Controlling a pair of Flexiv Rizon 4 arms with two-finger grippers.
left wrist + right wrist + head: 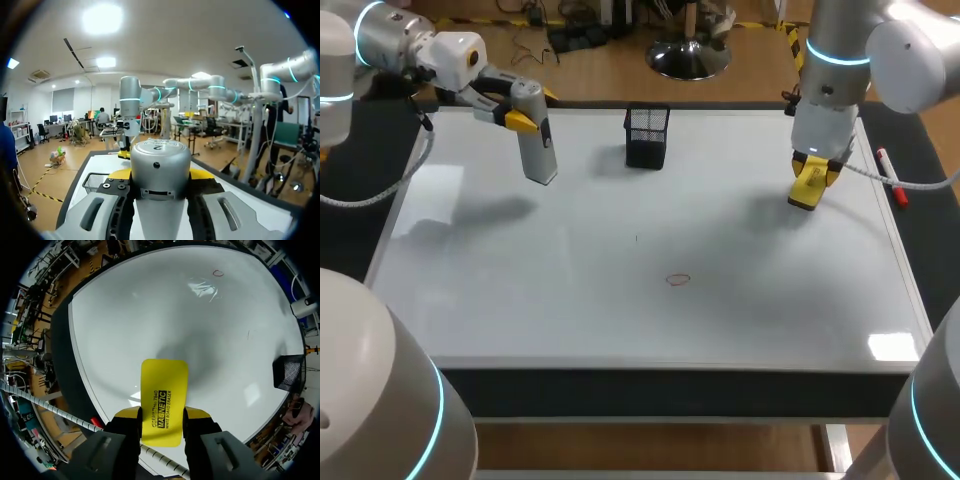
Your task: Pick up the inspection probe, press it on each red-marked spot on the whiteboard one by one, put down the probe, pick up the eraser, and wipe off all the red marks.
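Your left fingers (120, 174) grip the silver inspection probe (160, 167) between them, held above the whiteboard (620, 310). Your right fingers (196, 414) clamp the yellow eraser (164, 400) from both sides, its free end reaching ahead of them. One red mark (218, 273) lies well ahead on the board.

The whiteboard (520, 310) lies flat on the table (932, 210) and covers most of it. At the middle of the board's far edge stands a mesh basket (647, 137). Left of the basket, over the far-left corner, the probe (538, 150) hangs roughly upright between the fingers of the left gripper (532, 108). Right of the basket, over the far-right part, the eraser (164, 385) sits clamped in the right gripper (162, 413) — both raised off the surface. A small drawn ring (678, 280) lies near the board's middle, somewhat toward the front edge. A marker pen (891, 178) lies off the board — on the table strip just beside its right edge.
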